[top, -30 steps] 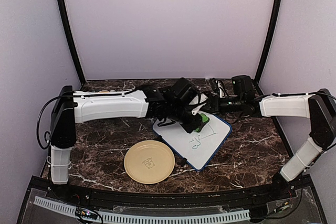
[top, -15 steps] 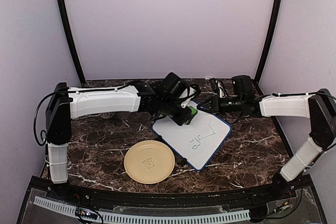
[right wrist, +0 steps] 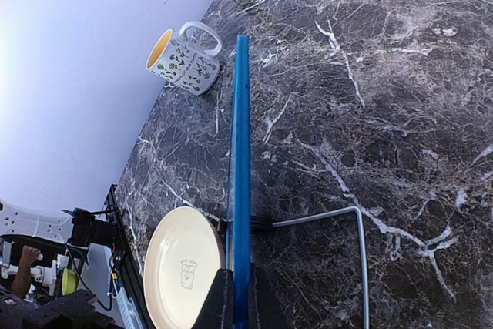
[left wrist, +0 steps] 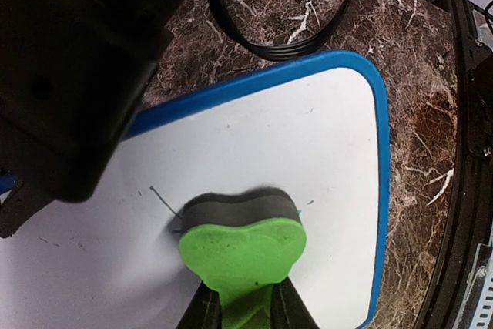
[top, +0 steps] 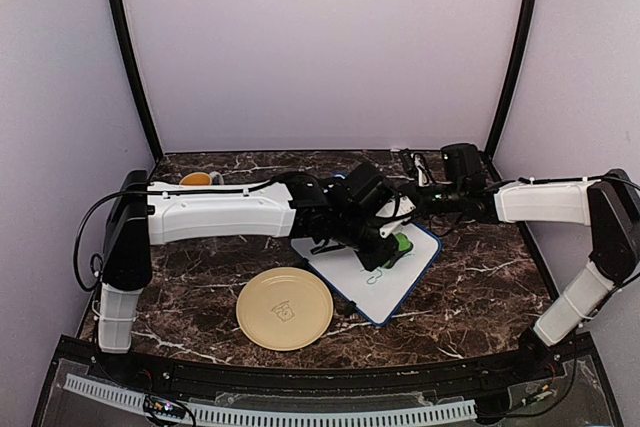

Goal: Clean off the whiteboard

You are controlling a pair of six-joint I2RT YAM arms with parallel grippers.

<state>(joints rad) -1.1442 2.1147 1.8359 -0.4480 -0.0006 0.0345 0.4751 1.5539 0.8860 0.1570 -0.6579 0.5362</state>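
From above, the whiteboard [top: 372, 277] lies askew on the marble table [top: 480, 287], just right of a yellow plate [top: 285, 309]. At the left wrist, the left gripper [left wrist: 245, 310] is clamped tight on a green eraser [left wrist: 240, 244] resting on the white surface beside a faint marker stroke [left wrist: 160, 198]. At the right wrist, the right gripper [right wrist: 235, 302] pinches the board's blue frame, seen edge-on, with a mug [right wrist: 183, 55] beyond.
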